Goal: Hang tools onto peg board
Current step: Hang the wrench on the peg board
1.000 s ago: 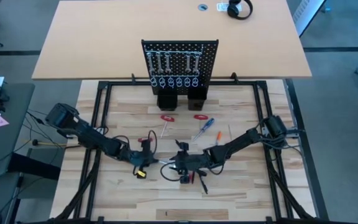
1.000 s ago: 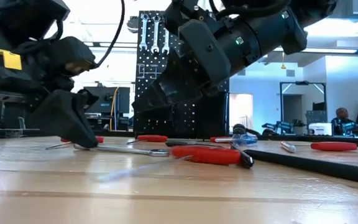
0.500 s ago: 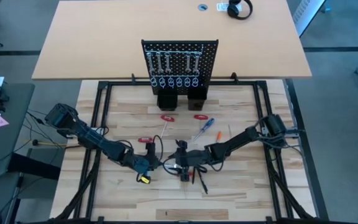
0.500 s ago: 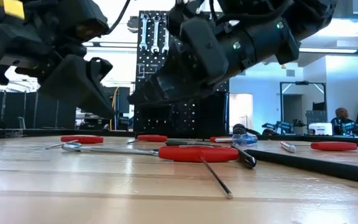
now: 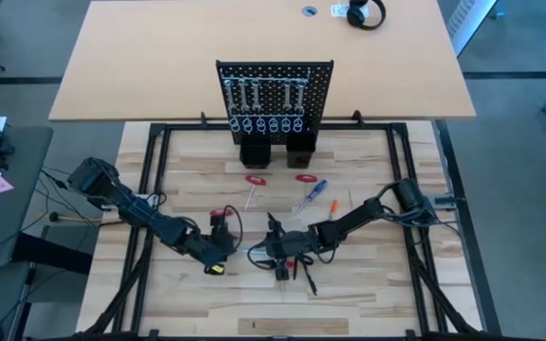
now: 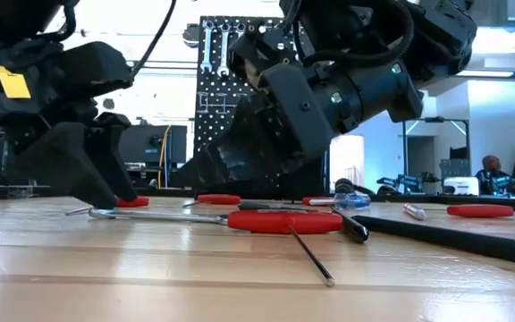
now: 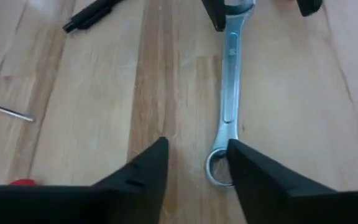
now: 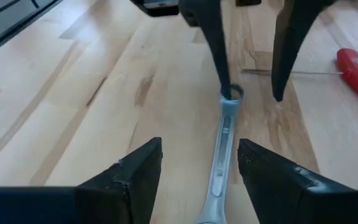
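From the high view I saw the left gripper (image 5: 224, 248) at 9 o'clock of the right gripper (image 5: 271, 250), peg board (image 5: 275, 95) at 12. Wrist views showed both jaws spread, each straddling one end of the silver wrench (image 7: 227, 106) lying flat on the table (image 7: 92, 93).

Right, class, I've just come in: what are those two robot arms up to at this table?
Both arms meet over a silver wrench lying flat on the wooden table. The left gripper and right gripper are open at opposite ends of it; neither has gripped it. Other wrenches already hang on the peg board.
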Motion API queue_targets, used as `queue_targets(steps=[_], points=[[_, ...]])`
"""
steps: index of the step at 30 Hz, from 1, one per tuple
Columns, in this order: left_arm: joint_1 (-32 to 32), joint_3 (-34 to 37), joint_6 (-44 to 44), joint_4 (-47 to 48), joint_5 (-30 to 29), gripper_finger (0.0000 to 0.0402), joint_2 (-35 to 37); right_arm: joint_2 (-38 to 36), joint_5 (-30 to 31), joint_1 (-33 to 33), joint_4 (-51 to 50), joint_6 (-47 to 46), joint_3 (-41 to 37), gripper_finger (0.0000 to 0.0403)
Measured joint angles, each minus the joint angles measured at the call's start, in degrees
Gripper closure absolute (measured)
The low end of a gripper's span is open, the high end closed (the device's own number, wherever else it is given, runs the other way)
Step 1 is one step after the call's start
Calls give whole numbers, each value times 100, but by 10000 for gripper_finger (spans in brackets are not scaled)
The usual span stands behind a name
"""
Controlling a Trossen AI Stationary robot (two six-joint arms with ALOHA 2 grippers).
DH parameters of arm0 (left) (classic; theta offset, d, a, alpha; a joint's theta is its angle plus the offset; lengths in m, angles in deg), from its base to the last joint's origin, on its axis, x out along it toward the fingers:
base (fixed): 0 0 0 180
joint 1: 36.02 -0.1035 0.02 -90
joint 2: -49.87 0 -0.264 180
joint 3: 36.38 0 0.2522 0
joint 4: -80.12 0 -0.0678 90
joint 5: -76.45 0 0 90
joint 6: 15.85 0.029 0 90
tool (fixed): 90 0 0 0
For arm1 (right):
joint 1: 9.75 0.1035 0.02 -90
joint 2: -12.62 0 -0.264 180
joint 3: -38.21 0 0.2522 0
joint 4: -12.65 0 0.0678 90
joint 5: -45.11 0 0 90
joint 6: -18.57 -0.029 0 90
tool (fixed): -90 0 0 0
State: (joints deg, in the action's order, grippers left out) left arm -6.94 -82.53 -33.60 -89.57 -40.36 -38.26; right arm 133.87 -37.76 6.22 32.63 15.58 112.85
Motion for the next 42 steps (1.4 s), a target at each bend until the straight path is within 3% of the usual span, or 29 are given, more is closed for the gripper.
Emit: queue_targets(steps=[5, 16, 19, 23, 32, 37, 42], points=[[49, 328, -179, -620, 165, 185, 4, -15, 0, 0, -19, -15, 2, 188], [264, 364, -258, -792, 226, 182, 373, -15, 0, 0, -68, -63, 2, 189], [556, 364, -416, -861, -196, 183, 396, -15, 0, 2, -76, -62, 2, 189], [792, 357, -474, -1099, -699, 183, 50, -15, 0, 0, -72, -63, 2, 189], [798, 342, -989, -1264, -375, 184, -643, -15, 0, 0, -53, -194, 2, 189], [789, 331, -1155, -1020, -161, 214, -648, -15, 0, 0, -52, -180, 2, 189], [726, 336, -1100, -934, 86, 286, -652, -15, 0, 4, -49, -170, 2, 189]])
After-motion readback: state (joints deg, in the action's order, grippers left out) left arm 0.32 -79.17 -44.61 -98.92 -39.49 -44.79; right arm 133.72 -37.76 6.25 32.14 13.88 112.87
